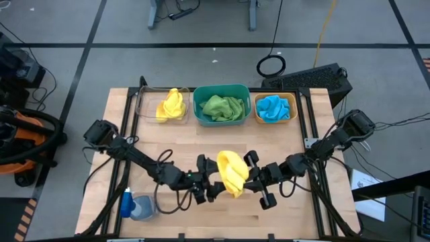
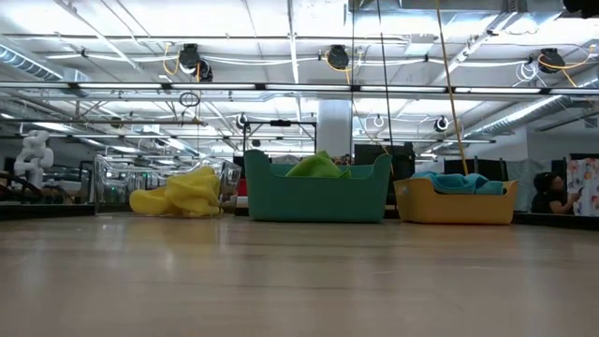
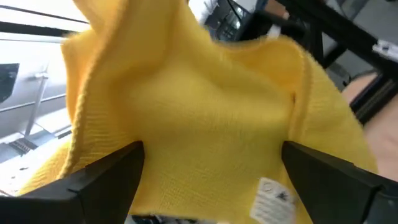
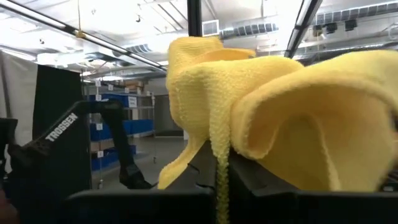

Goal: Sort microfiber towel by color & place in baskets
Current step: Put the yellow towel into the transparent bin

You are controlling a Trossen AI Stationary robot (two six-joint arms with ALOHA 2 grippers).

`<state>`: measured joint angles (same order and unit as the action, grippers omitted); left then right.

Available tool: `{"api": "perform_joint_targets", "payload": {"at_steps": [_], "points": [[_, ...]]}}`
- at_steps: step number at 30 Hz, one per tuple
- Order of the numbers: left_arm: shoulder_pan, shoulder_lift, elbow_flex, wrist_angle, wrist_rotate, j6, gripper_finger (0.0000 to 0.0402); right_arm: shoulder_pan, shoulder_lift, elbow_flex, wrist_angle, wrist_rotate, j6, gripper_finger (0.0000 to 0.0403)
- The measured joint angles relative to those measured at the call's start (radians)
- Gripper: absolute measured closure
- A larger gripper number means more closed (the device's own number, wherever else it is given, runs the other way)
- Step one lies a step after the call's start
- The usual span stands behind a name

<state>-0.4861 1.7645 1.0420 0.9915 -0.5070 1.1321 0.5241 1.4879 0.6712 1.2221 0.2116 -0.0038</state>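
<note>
Yellow towel (image 1: 232,173) between raised, level, inward-reaching left gripper (image 1: 209,185) and right gripper (image 1: 250,176).

Two dark arms reach inward from opposite sides and meet near the middle of the bench's front half. The left end effector (image 1: 209,183) has its fingers (image 3: 102,177) spread wide. The right end effector (image 1: 247,176) is closed, facing the left one
</note>
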Motion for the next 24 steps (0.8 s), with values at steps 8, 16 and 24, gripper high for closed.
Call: {"api": "perform_joint_targets", "payload": {"at_steps": [8, 16, 24], "points": [[0.028, 0.0, 0.0, -0.066, 0.074, 0.0, 0.0094, -0.006, 0.0, 0.0, -0.015, -0.01, 0.001, 0.0401], [0.01, 0.0, 0.005, -0.072, 0.107, 0.0, 0.0335, -0.005, 0.0, 0.001, -0.044, -0.011, 0.001, 0.0401], [-0.029, -0.005, 0.006, -0.128, -0.04, -0.025, 0.0382, 0.007, -0.015, 0.001, -0.133, 0.007, 0.044, 0.0338]]}}
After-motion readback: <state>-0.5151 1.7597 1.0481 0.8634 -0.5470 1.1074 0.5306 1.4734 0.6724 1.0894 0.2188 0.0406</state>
